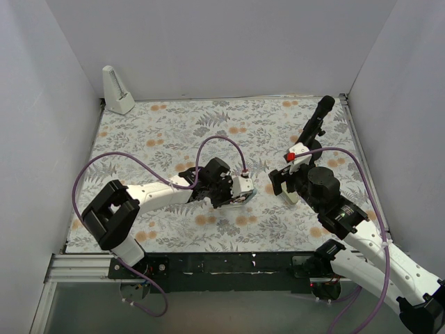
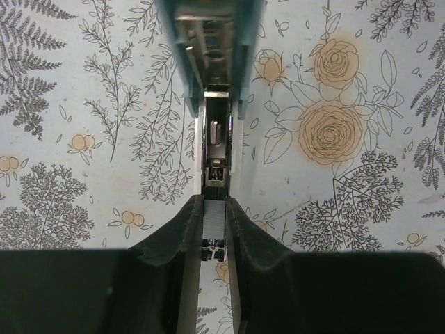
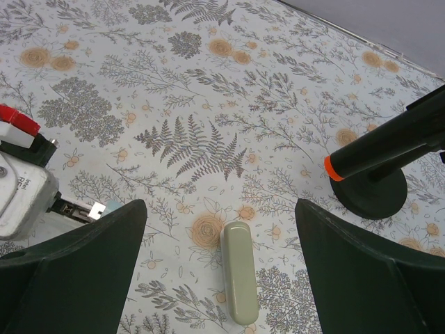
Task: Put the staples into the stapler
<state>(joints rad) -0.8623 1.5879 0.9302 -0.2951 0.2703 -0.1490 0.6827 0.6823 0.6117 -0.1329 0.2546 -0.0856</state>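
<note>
The light-blue stapler (image 2: 208,49) lies open on the floral mat, its silver inner rail (image 2: 215,139) running toward me. My left gripper (image 2: 213,223) is shut on the small grey staple block (image 2: 213,217) and holds it in line with the rail at the stapler's near end. In the top view the left gripper (image 1: 236,189) covers most of the stapler. The beige-white staple box lies on the mat. My right gripper (image 3: 219,212) is open and empty, hovering over that box (image 3: 238,271); it also shows in the top view (image 1: 284,185).
A black stand with an orange-ringed rod (image 3: 368,156) stands at the back right (image 1: 316,118). A white wedge-shaped object (image 1: 117,90) sits in the back left corner. White walls close in the mat (image 1: 160,132) on three sides. A purple cable (image 1: 222,142) loops above the left arm.
</note>
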